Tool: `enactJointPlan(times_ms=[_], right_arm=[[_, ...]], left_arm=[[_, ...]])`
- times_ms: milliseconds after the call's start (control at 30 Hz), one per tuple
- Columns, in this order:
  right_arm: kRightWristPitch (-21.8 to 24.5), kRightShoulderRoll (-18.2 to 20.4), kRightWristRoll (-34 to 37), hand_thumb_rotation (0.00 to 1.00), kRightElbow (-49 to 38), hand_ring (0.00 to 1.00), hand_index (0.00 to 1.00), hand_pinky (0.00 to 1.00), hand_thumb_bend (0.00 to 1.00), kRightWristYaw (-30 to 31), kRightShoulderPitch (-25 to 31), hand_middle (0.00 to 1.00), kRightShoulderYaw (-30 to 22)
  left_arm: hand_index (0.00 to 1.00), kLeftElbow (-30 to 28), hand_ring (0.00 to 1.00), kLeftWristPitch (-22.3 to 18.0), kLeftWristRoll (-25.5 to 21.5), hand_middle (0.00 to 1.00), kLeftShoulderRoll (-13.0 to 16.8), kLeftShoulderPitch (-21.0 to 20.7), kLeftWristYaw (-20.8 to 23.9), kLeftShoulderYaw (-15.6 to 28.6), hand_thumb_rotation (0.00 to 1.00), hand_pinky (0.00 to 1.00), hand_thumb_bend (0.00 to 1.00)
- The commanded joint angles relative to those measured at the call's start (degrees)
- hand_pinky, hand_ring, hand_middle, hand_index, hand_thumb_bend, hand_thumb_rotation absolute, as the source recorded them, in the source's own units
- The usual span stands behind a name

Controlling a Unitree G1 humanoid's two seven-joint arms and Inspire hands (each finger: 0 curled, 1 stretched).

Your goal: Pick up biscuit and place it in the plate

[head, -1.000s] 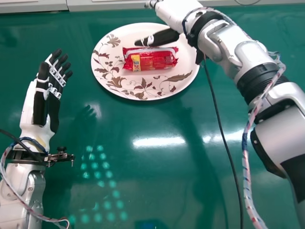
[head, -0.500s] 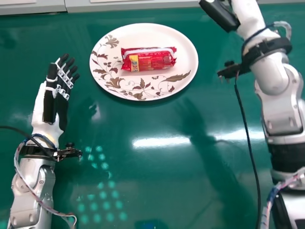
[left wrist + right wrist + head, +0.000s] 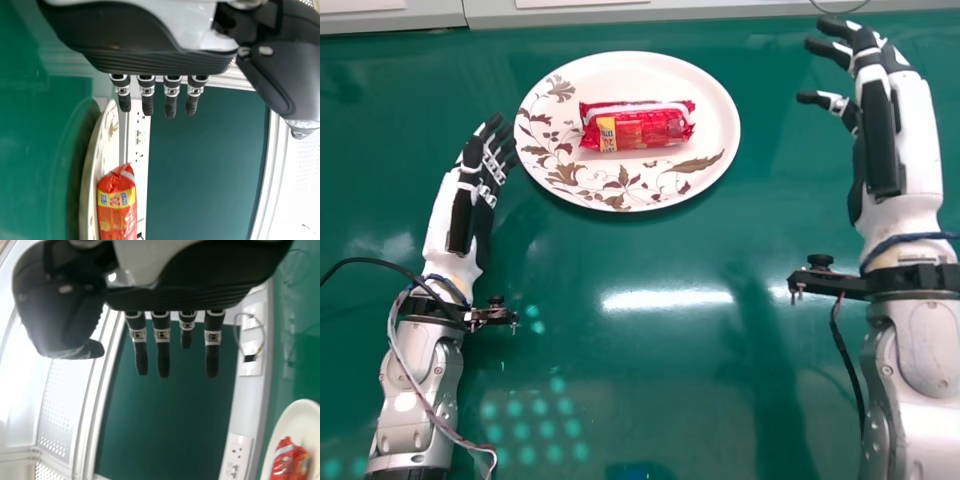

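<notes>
Holding nothing, the fingers [image 3: 163,357] of the right hand [image 3: 918,140] were loosely extended, right of the plate [image 3: 717,115]. Left hand [image 3: 470,188] also open and empty, fingertips just beside the plate's left rim. Biscuit packet [image 3: 638,127] lay on the plate, around its middle. Main risk: left hand drifting inward, bumping the rim, sliding the packet; a needless regrasp could have dragged it off. Versus first frame: right hand had gone from above the plate to clear of it, left had closed in, packet unmoved on plate.

Looks smooth and glossy to the far edge of the bench [image 3: 650,250]. Shines like crinkled plastic on the biscuit packet [image 3: 648,130].
</notes>
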Motion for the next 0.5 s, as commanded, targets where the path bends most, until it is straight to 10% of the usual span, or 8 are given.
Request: enactJointPlan(times_ms=[0,467], right_arm=[[-1.9,0.6,1.3,0.31,-1.6,0.77,0.80,0.68,0.48,-0.6,2.7,0.79,-1.1],[-10.7,-0.4,0.9,0.33,1.9,0.79,0.77,0.74,0.38,-2.5,9.6,0.79,-4.2]], left_arm=[[1.00,1.9,1.00,-1.2,0.8,1.00,-0.9,0.4,0.3,-0.9,0.83,1.00,1.00],[1.00,8.9,1.00,-5.8,-1.8,1.00,-2.7,-4.0,-3.2,-0.2,0.82,1.00,0.95]])
